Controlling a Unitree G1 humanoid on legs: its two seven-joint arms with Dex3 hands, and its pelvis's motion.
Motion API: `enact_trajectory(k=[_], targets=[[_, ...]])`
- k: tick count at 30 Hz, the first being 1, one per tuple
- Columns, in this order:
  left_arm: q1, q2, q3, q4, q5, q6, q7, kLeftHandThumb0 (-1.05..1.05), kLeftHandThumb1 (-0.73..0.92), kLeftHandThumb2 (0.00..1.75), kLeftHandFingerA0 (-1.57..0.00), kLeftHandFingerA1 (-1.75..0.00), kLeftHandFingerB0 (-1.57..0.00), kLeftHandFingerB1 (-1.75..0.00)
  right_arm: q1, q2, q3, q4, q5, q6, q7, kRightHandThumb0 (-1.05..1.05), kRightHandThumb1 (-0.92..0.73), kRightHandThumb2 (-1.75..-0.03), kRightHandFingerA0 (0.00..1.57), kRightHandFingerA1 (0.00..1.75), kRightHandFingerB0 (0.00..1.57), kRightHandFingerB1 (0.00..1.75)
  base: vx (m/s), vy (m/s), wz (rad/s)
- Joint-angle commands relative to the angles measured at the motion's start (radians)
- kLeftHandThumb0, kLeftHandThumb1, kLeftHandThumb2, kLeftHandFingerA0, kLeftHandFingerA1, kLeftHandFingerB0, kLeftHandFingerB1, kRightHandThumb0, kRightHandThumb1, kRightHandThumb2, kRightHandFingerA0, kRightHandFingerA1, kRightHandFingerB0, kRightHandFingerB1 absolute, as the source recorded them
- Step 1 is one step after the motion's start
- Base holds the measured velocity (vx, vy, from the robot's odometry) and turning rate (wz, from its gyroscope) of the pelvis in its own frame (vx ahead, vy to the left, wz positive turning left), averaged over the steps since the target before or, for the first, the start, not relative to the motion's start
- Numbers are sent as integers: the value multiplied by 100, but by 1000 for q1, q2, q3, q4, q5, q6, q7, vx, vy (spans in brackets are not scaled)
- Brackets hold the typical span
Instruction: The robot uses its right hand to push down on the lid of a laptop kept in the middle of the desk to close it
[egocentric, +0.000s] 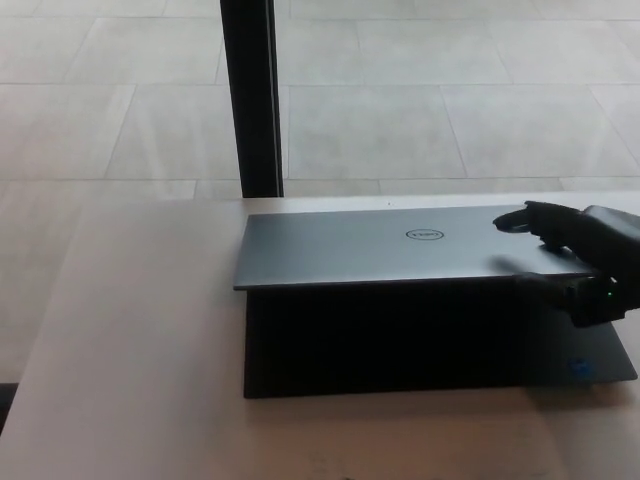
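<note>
We take the laptop (420, 300) as our landmark: it sits on the pale desk (130, 330), mid-desk and a little to the right in the head view, its grey lid (400, 245) tilted low over the dark base but not shut, a gap showing along the front edge. Beyond its left rear corner a black post (250, 95) stands against the tiled floor.

The risk we see lies at the laptop's right end. Our right hand (575, 255) comes in over the lid's right corner, well off the lid's middle, so a push there may twist the lid on its hinge or skid the whole laptop across the smooth desk instead of closing it. One finger seems to reach below the lid's front edge, and it could get pinched as the lid drops.

The hand holds nothing, its fingers spread apart, one stretched over the lid top toward the logo (424, 234). Whether it touches the lid yet we cannot tell. Our left hand does not show.
</note>
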Motion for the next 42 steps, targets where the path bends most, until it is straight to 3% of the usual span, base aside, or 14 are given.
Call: enact_trajectory(k=[1, 2, 5, 6, 7, 13, 18, 20, 28, 29, 30, 32, 40, 42], targets=[[7, 36, -7, 10, -32, -45, 3, -105, 91, 71, -28, -143, -24, -127, 8, -34, 160, 159, -309, -110, -18, -89, -81, -84, 34, 58, 32, 40, 0, 0, 0], [5, 33, -2, 9, -36, -48, 16, -105, 89, 71, -32, -142, -30, -129, 22, -38, 172, 165, -318, -112, -19, -84, -92, -73, 34, 54, 34, 36, 0, 0, 0], [10, 30, -5, 0, -34, -50, 11, -105, 90, 72, -31, -146, -28, -131, 48, -40, 190, 192, -327, -141, -49, -92, -81, -86, 36, 58, 35, 40, 0, 0, 0], [-1, 32, -2, -4, -37, -48, 25, -105, 69, 129, -49, -115, -47, -108, 54, -34, 195, 193, -330, -135, -51, -91, -80, -86, 36, 59, 34, 41, 0, 0, 0], [0, 33, -5, -1, -35, -50, 20, -105, 91, 74, -30, -145, -27, -131, 87, -38, 205, 188, -338, -142, -69, -92, -80, -89, 36, 60, 33, 43, 0, 0, 0], [2, 36, -17, -8, -27, -54, 25, -105, 92, 76, -31, -142, -30, -129, 191, -19, 246, 192, -374, -122, -122, -85, -92, -75, 38, 55, 37, 38, 0, 0, 0], [-2, 40, -17, 6, -32, -57, 29, -105, 92, 78, -32, -144, -29, -128, 263, 20, 263, 221, -390, -69, -133, -95, -84, -89, 33, 56, 31, 41, 0, 0, 0], [-6, 41, -25, 6, -30, -59, 18, -105, 92, 80, -31, -141, -29, -125, 293, 52, 257, 256, -400, -17, -162, -87, -92, -74, 30, 55, 32, 38, 0, 0, 0], [-7, 40, -29, -3, -39, -53, 24, -105, 92, 80, -31, -141, -28, -130, 312, 87, 245, 358, -416, 11, -176, -94, -81, -94, 33, 61, 28, 43, 0, 0, 0], [-7, 40, -32, -3, -37, -53, 24, -103, 74, 132, -46, -113, -40, -102, 312, 77, 234, 344, -407, 9, -164, -94, -82, -92, 32, 61, 27, 43, 0, 0, 0], [-10, 42, -32, 3, -36, -52, 29, -105, 92, 82, -30, -140, -29, -130, 310, 69, 223, 336, -404, 3, -162, -88, -92, -78, 34, 70, 31, 39, 0, 0, 0], [-16, 43, -25, 13, -47, -50, 28, -105, 92, 79, -31, -141, -29, -128, 295, 60, 195, 335, -387, -24, -163, -94, -83, -93, 31, 62, 27, 42, 0, 0, 0], [-3, 36, -35, -10, -49, -56, 34, -105, 92, 81, -32, -139, -29, -129, 283, 16, -19, 234, -203, -102, -71, -80, -92, -75, 43, 55, 33, 35, 0, 0, 0], [-5, 41, -32, -2, -56, -52, 23, -105, 92, 81, -31, -141, -26, -128, 243, -9, -195, 190, -19, -144, -16, -79, -92, -75, 37, 55, 33, 37, 0, 0, 0]])
